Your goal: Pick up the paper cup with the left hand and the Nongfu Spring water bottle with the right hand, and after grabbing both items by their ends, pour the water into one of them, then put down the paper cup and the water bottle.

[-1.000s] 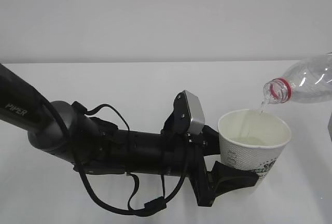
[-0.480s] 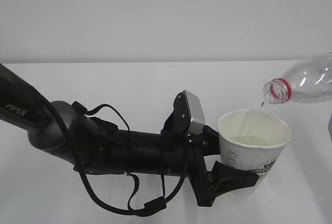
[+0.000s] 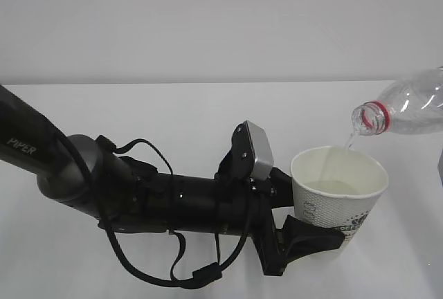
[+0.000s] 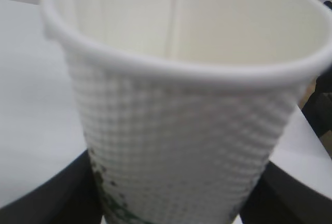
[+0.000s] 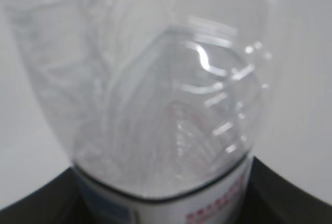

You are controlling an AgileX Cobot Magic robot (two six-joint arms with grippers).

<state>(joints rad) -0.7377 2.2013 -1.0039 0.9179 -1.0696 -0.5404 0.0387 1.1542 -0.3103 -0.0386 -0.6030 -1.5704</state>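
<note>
We see a plain white worktop [image 3: 173, 112] running across the whole scene, smooth and matte. Behind it stands a bare, pale grey wall [image 3: 208, 15], meeting the worktop along a straight horizontal line. The light is soft and even, casting only faint shadows. At the far right edge, a small grey object [image 3: 440, 171] is cut off.

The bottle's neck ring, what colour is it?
Red. The ring sits just behind the open mouth of the water bottle, clearest in the exterior view.
</note>
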